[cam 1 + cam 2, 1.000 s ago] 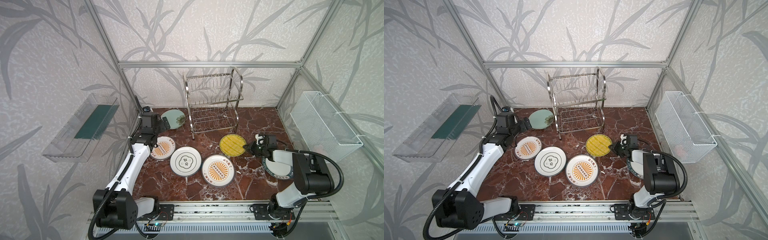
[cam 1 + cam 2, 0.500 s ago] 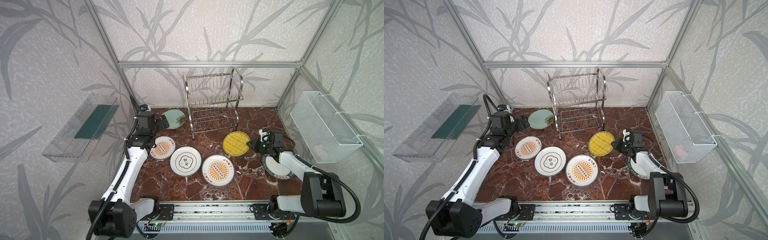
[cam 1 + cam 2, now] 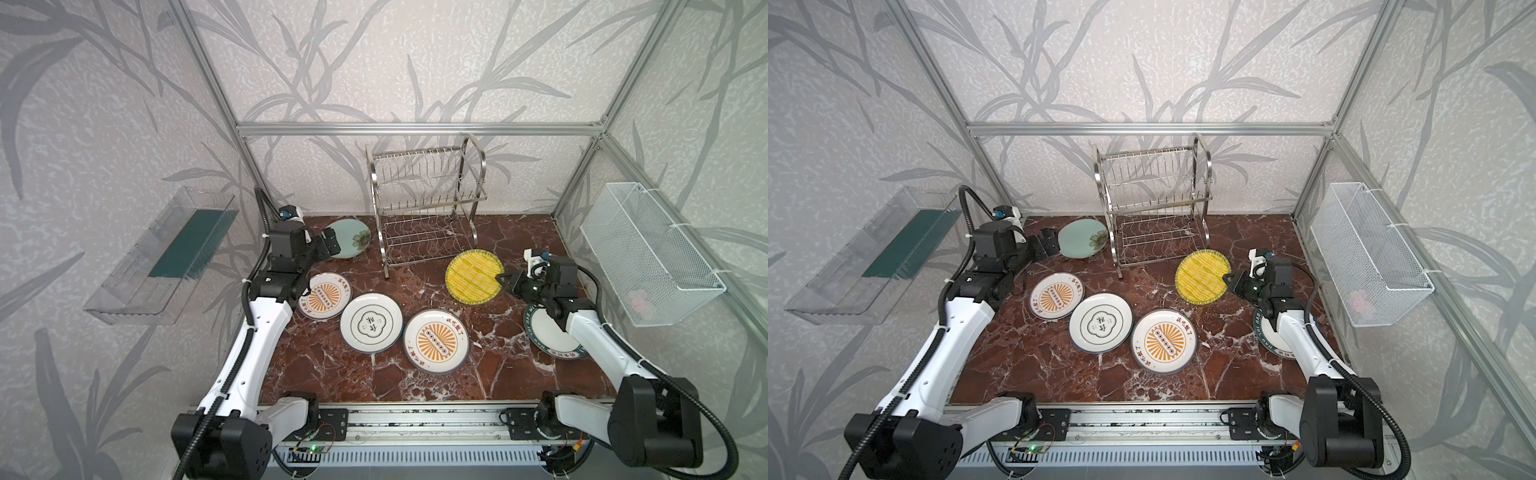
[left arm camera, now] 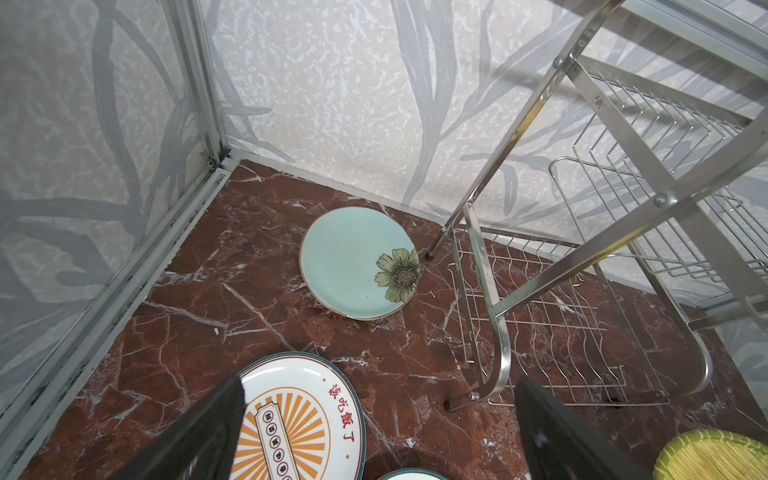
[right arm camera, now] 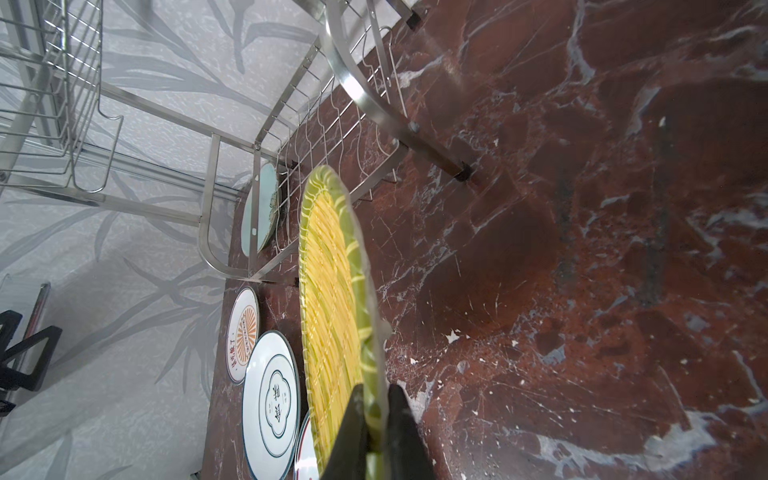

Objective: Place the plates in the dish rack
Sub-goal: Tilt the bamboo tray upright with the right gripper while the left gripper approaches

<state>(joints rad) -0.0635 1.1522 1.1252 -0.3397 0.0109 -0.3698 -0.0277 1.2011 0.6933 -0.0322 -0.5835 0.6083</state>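
**Yellow plate in my right grip, rack empty**

The dish rack point(image 3: 419, 205) stands at the back of the marble table point(image 3: 519, 386), and I see no plate in either tier. Four plates lie flat in front of it: two sunburst plates point(image 3: 326, 295) point(image 3: 436, 340), the quatrefoil plate point(image 3: 371, 328) between them, and the mint plate point(image 4: 357, 262) just beside the rack's left foot. The teal-rimmed plate point(image 3: 548, 332) lies partly under my right arm.

The yellow ribbed plate point(image 5: 332, 291) is tilted up near the rack's lower tier. I judge it woven, like straw or bamboo, and light enough for a hold this small. The rim is the only place to take it, and it may swing or slip there.

My right gripper point(image 5: 376, 395) is clamped on that rim, one finger on each face. My left gripper point(image 4: 380, 386) is spread wide and holds nothing. It hovers over the marble beside the left sunburst plate and points towards the mint plate.
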